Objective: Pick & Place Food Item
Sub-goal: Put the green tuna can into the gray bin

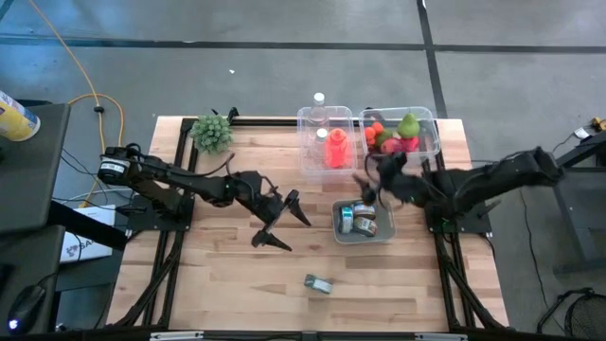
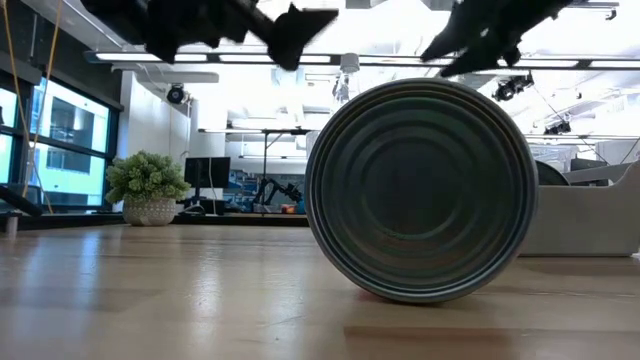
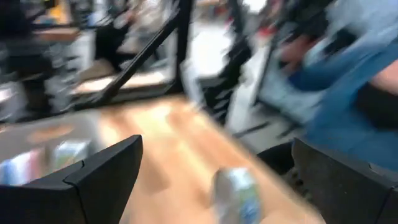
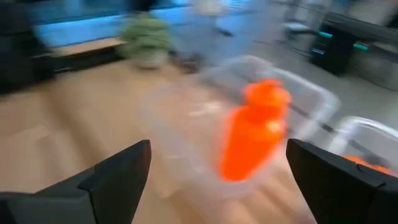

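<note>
A small tin can (image 1: pixel 319 284) lies on its side on the wooden table near the front edge; it fills the low view (image 2: pixel 420 190). My left gripper (image 1: pixel 284 225) is open and empty above the table's middle, a little left of and beyond the can. The can shows blurred between its fingers in the left wrist view (image 3: pixel 236 193). My right gripper (image 1: pixel 371 182) is open and empty. It hovers by the far edge of a grey tray (image 1: pixel 337 224) and faces a clear bin holding an orange bottle (image 4: pixel 258 134).
The grey tray holds several cans (image 1: pixel 364 220). Two clear bins stand at the far edge: one with the orange bottle (image 1: pixel 333 150), one with fruit (image 1: pixel 398 134). A small potted plant (image 1: pixel 212 133) stands at the far left. A person in blue (image 3: pixel 348 81) shows beyond the table.
</note>
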